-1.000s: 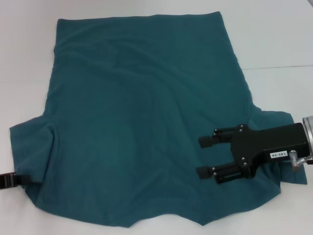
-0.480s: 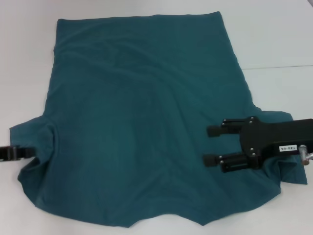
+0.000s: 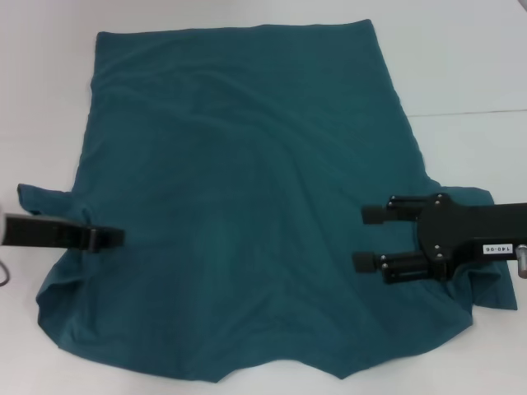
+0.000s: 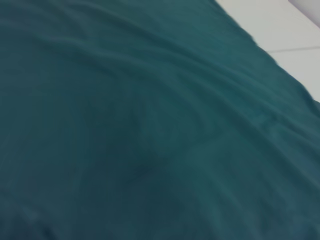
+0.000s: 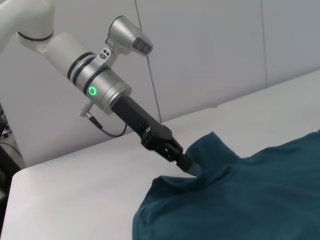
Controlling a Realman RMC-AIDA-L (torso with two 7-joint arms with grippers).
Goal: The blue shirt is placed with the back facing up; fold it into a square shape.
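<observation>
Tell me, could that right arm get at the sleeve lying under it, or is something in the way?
Probably yes. The right gripper hangs over the blue shirt by its right sleeve, fingers open, with nothing lying on that cloth. The left gripper is busy far off at the opposite sleeve.

left pincer point(image 3: 115, 238) closed, right pincer point(image 3: 366, 239) spread

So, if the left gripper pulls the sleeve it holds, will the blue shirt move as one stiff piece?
Probably not. The blue shirt lies in soft wrinkles, so it should flop and drape. Cloth already bunches at the left gripper, so only that sleeve may follow. It looks thin, likely light.
</observation>
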